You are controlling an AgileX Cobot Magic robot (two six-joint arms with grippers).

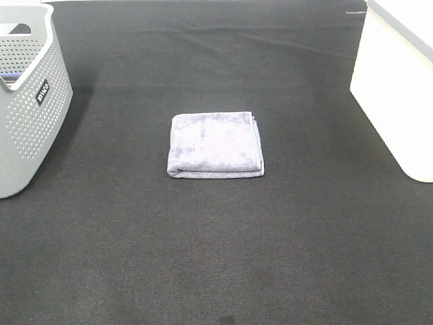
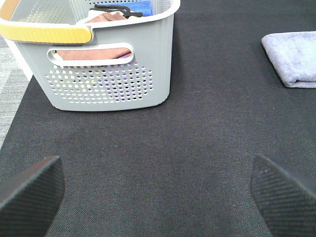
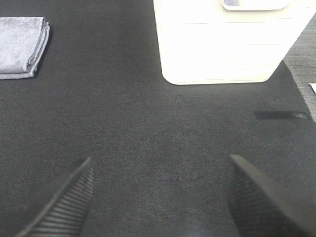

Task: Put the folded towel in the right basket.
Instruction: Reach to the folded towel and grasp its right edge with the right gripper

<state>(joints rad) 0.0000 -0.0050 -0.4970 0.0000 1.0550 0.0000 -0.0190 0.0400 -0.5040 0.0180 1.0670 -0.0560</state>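
A folded grey-lilac towel [image 1: 215,145] lies flat in the middle of the black mat. It also shows in the left wrist view [image 2: 294,58] and in the right wrist view [image 3: 20,46]. The white right basket [image 1: 398,88] stands at the right edge; the right wrist view shows its wall [image 3: 222,44]. Neither gripper shows in the exterior high view. My left gripper [image 2: 158,190] is open and empty above bare mat, well short of the towel. My right gripper [image 3: 160,197] is open and empty above bare mat, in front of the white basket.
A grey perforated basket [image 1: 27,101] stands at the left edge; the left wrist view [image 2: 103,64] shows brown and blue cloths inside it and a yellow handle. A strip of black tape [image 3: 281,115] lies near the mat's edge.
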